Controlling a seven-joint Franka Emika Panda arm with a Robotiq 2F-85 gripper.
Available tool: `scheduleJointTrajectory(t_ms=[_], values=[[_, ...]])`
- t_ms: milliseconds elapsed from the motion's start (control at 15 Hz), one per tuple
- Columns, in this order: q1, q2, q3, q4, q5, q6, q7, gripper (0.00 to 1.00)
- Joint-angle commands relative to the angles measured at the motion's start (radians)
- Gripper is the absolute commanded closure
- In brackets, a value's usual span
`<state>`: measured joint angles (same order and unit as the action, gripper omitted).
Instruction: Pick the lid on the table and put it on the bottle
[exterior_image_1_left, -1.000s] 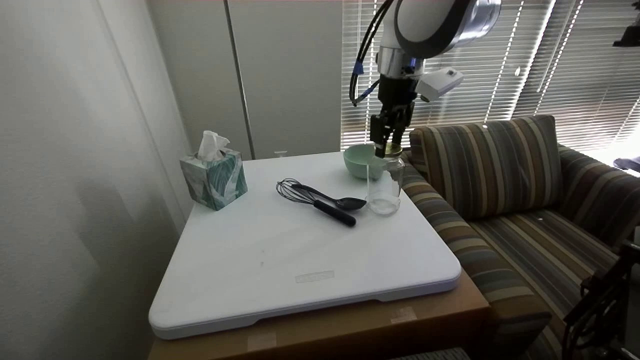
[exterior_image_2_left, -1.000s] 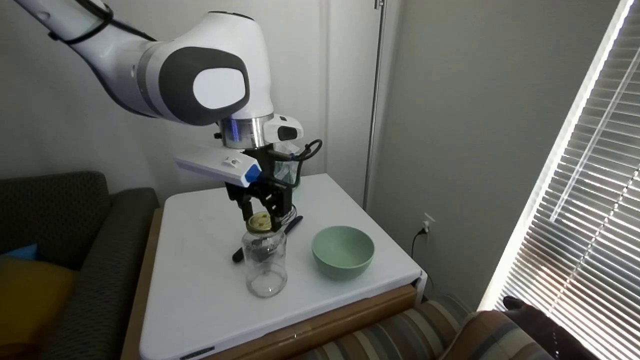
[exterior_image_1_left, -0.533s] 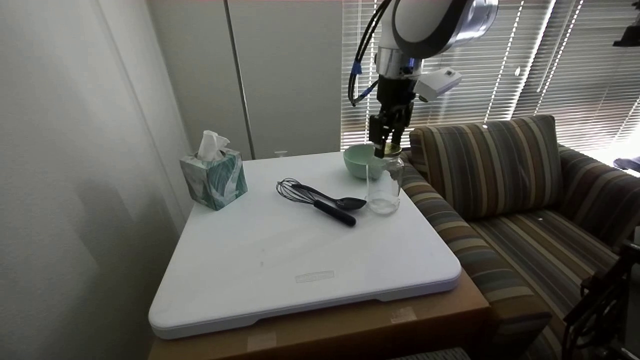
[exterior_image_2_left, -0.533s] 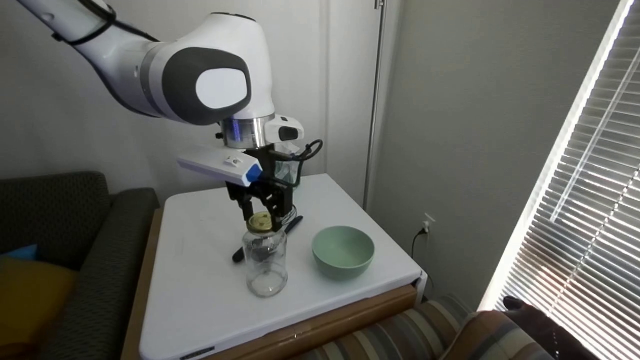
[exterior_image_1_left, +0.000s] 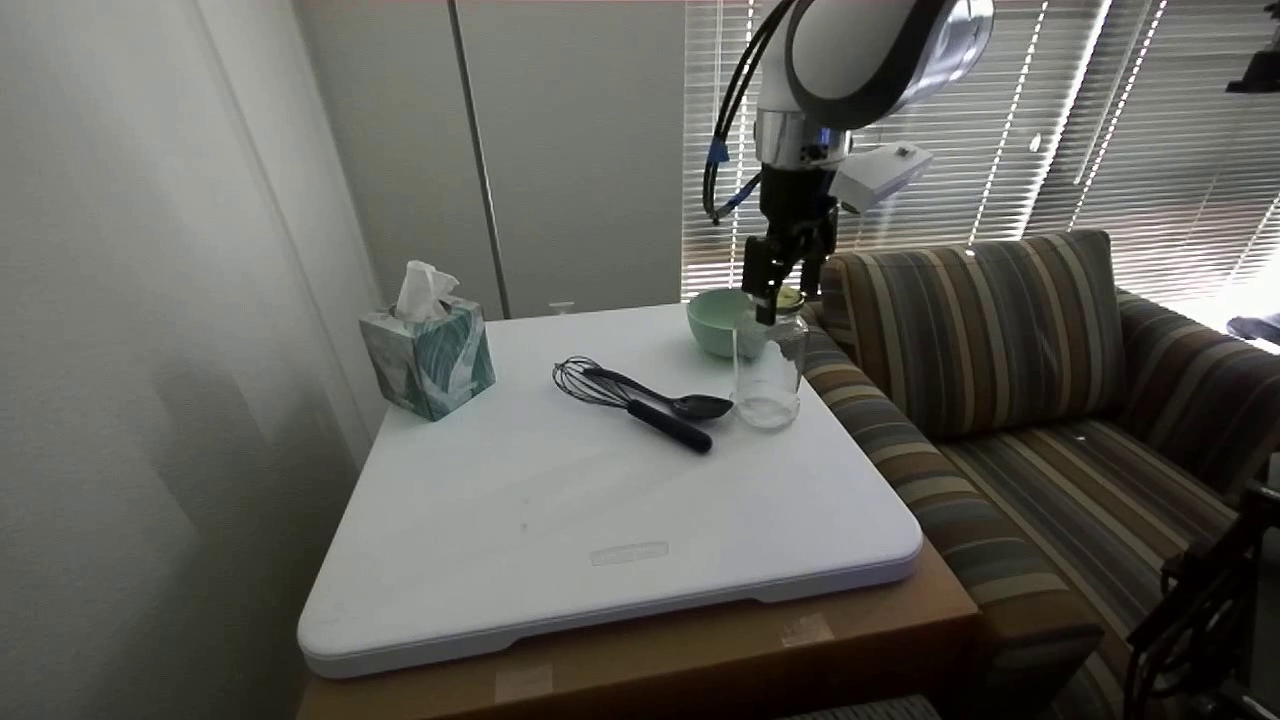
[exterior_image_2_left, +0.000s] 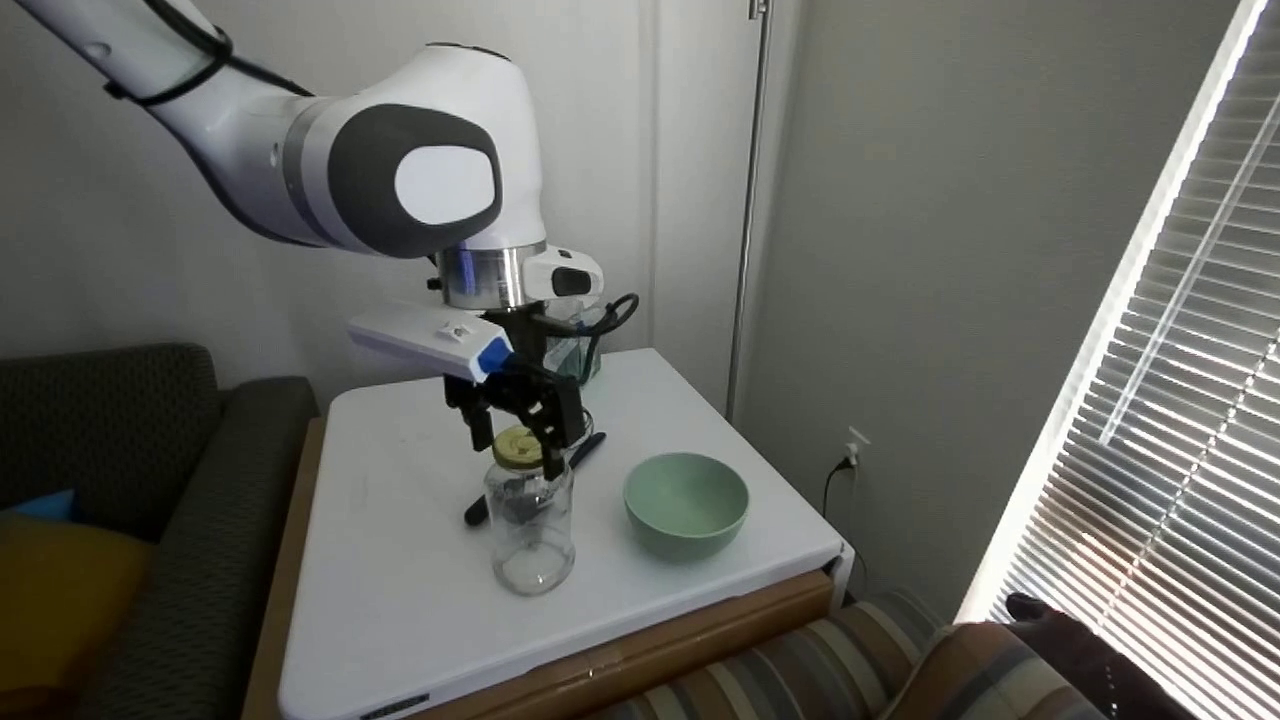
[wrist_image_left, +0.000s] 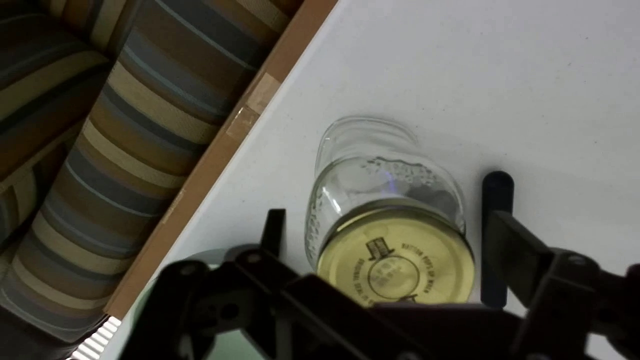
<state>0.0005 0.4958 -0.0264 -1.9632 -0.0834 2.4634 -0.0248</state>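
Note:
The clear glass bottle stands upright on the white table. On its mouth rests the yellow-gold lid, which shows printed text in the wrist view and also appears in both exterior views. My gripper is open around the lid, one finger on each side. In the wrist view a gap shows between the lid and each of the fingers. Part of the lid's near edge is hidden behind the gripper's body. Whether the lid sits fully level cannot be told.
Close to the bottle is a pale green bowl. A black whisk and a black spoon lie beside the bottle. A tissue box stands by the wall, and a striped armchair borders the table.
The fingers have spread apart and let go of the lid, which stays on the bottle. My gripper now sits slightly lower. Bottle, bowl and utensils are where they were.

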Motion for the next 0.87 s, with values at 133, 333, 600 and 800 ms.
scheduleJointTrajectory(t_ms=[133,333,600,800], values=[[0.025,-0.14,-0.008,-0.045,-0.046,-0.13,0.038,0.0],[0.012,-0.223,0.036,-0.053,0.01,-0.213,-0.024,0.0],[0.026,-0.23,0.046,-0.016,0.031,-0.254,-0.018,0.0],[0.026,-0.255,0.05,-0.026,0.034,-0.271,-0.021,0.0]])
